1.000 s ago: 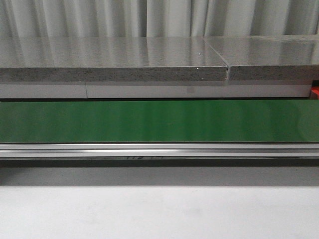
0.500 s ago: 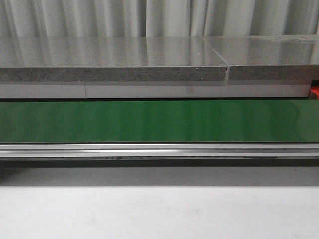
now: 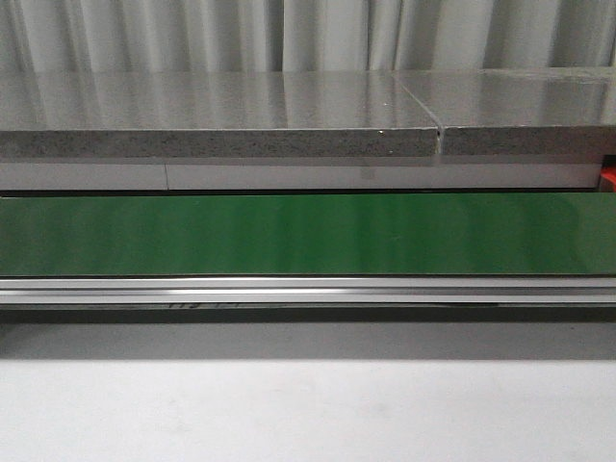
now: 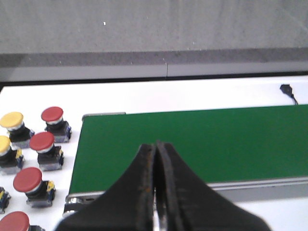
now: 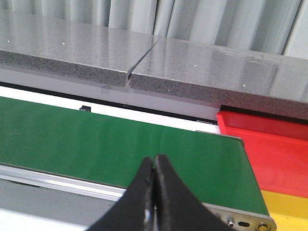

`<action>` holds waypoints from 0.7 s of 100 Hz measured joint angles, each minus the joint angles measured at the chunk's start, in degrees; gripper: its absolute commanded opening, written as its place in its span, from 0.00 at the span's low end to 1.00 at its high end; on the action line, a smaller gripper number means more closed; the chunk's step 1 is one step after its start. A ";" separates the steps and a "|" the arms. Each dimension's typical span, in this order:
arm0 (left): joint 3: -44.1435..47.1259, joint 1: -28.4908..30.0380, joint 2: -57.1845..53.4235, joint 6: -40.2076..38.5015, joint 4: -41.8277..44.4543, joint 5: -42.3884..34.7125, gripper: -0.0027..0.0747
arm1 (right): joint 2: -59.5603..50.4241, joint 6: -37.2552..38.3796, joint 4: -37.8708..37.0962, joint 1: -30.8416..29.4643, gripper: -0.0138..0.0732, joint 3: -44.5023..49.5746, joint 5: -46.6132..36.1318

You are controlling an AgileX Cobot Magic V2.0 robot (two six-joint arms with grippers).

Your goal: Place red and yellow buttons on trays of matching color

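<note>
With both pincers pressed together, left pincer [image 4: 155,192] and right pincer [image 5: 155,192] hold nothing. Buttons [image 4: 42,149] crowd the worktop [image 4: 192,94] beside the belt [image 4: 192,144]; trays: red tray [image 5: 269,144], yellow tray [image 5: 288,209]. Risk: knocking neighbours, colour mix-up.

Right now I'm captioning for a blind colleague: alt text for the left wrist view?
Closed black gripper fingers above a green conveyor belt; beside the belt's end, red and yellow push buttons stand on a white table.

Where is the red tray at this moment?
In the right wrist view, the red tray lies just past the end of the green conveyor belt, between the grey stone counter and the yellow tray.
</note>
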 measured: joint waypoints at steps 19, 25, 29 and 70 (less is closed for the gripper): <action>-2.24 0.00 6.57 -0.22 -0.09 2.89 0.01 | 0.00 0.00 0.00 0.00 0.08 0.00 0.00; -2.24 0.00 7.93 -0.22 -0.09 3.31 0.01 | 0.00 0.00 0.00 0.00 0.08 0.00 0.00; -2.24 0.00 8.72 -0.22 -0.09 3.40 0.01 | 0.00 0.00 0.00 0.00 0.08 0.00 0.00; -2.34 0.00 14.40 -0.22 0.31 7.87 0.59 | 0.00 0.00 0.00 0.00 0.08 0.00 0.00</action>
